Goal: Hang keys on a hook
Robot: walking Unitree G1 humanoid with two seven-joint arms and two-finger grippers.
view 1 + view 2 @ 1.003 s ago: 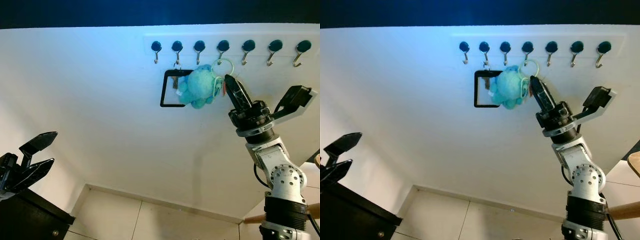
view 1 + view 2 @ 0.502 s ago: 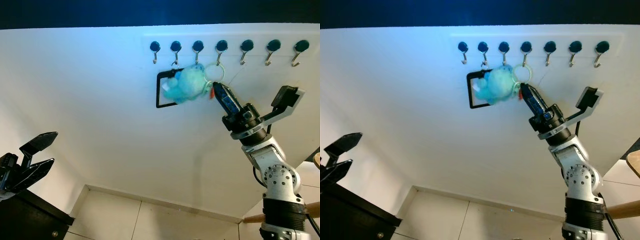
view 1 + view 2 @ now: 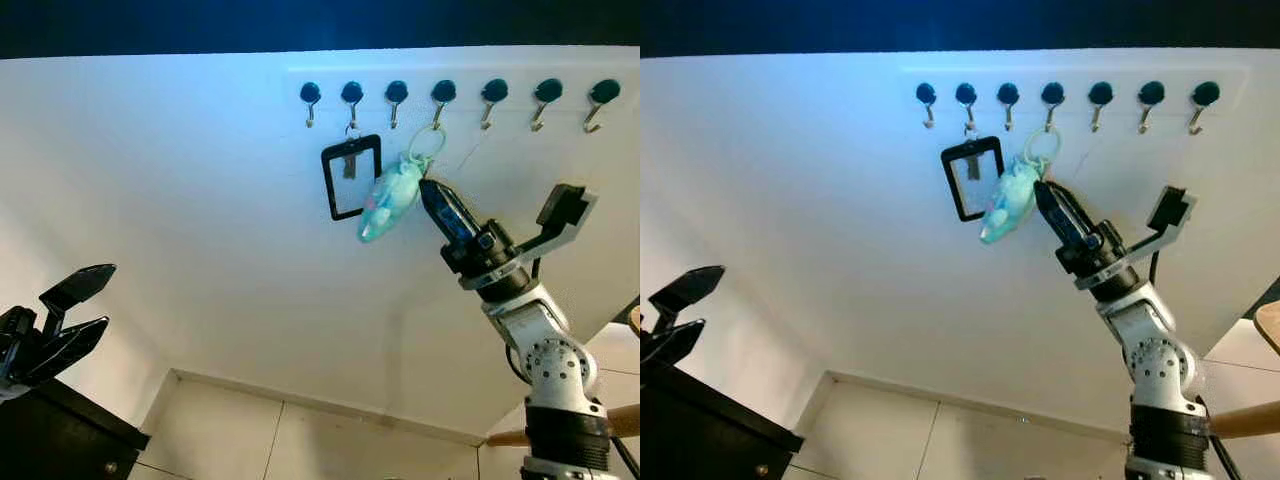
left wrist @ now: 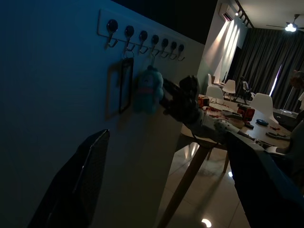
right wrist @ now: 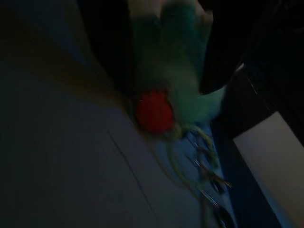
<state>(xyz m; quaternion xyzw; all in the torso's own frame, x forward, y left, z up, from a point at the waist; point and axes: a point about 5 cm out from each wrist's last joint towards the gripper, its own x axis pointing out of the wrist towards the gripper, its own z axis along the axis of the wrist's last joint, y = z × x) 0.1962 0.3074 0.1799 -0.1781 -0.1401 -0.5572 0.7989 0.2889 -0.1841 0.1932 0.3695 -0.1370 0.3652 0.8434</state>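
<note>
Keys go up: my right claw (image 3: 428, 192) holds its fingers apart, one tip touching the soft turquoise plush keychain (image 3: 385, 200).
Light and floppy, I judge; its pale green ring (image 3: 426, 143), above the claw on a metal hook (image 3: 440, 100), is the firmest hold.

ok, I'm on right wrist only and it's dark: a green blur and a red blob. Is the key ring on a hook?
Observer: From the head views, the pale ring hangs at the fourth hook from the robot's left and seems looped over it.
Operator: Claw open?
Observer: The right claw is open. One finger sits right beside the teal plush under the ring, the other is just across the plush.
Operator: Anything next to it?
Observer: A black badge holder hangs from the second hook, just left of the plush.
</note>
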